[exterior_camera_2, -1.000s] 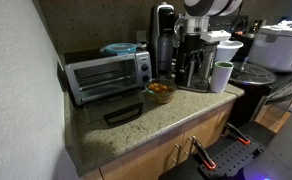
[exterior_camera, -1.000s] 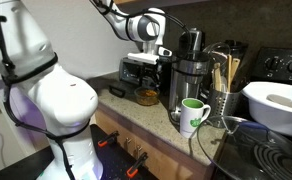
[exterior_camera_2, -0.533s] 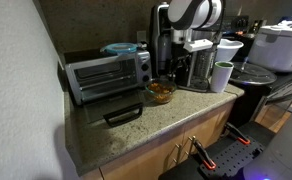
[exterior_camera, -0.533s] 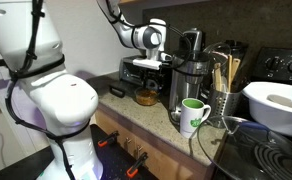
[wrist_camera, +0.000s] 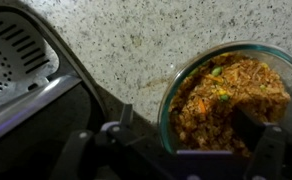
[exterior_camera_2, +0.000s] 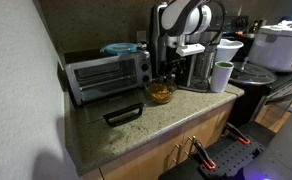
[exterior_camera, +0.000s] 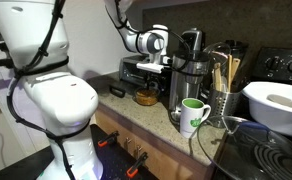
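The gripper (wrist_camera: 184, 122) has swung down from beside the coffee maker (exterior_camera_2: 198, 68), jaws spread wide (nothing held). It now hovers over the glass bowl of fried rice (wrist_camera: 231, 100), which sits on the counter (exterior_camera_2: 136, 135) beside the toaster oven (exterior_camera_2: 106, 72).

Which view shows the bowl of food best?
The wrist view: the bowl is seen close from above, so the rice and its bits of vegetable are plain. In both exterior views it is only a small brownish dish on the counter, and its contents show only as orange-brown food.
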You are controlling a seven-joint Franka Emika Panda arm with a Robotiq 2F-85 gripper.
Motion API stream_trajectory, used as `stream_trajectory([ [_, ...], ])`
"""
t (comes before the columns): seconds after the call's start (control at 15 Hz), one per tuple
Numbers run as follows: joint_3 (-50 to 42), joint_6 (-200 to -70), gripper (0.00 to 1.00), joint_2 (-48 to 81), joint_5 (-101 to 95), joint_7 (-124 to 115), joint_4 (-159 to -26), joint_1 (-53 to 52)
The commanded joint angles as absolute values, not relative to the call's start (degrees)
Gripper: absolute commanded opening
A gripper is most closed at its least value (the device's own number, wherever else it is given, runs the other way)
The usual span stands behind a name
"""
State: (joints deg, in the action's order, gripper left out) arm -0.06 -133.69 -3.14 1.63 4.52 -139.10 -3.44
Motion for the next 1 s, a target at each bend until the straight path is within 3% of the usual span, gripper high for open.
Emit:
stream_trajectory([
  [0.0,0.7,-136.38,1.0,-1.07,0.42,1.48,-137.62,-2.78],
  [0.73,1.0,-143.02,1.0,0.96,-4.5,-6.42,-138.64,-3.0],
  [0.8,1.01,-143.26,0.75,1.09,-4.33,-6.69,-138.79,-3.01],
  [0.87,1.01,-143.32,0.74,1.23,-4.32,-6.87,-138.87,-3.02],
  [0.93,0.97,-143.4,0.66,1.33,-4.23,-6.81,-138.95,-3.0],
])
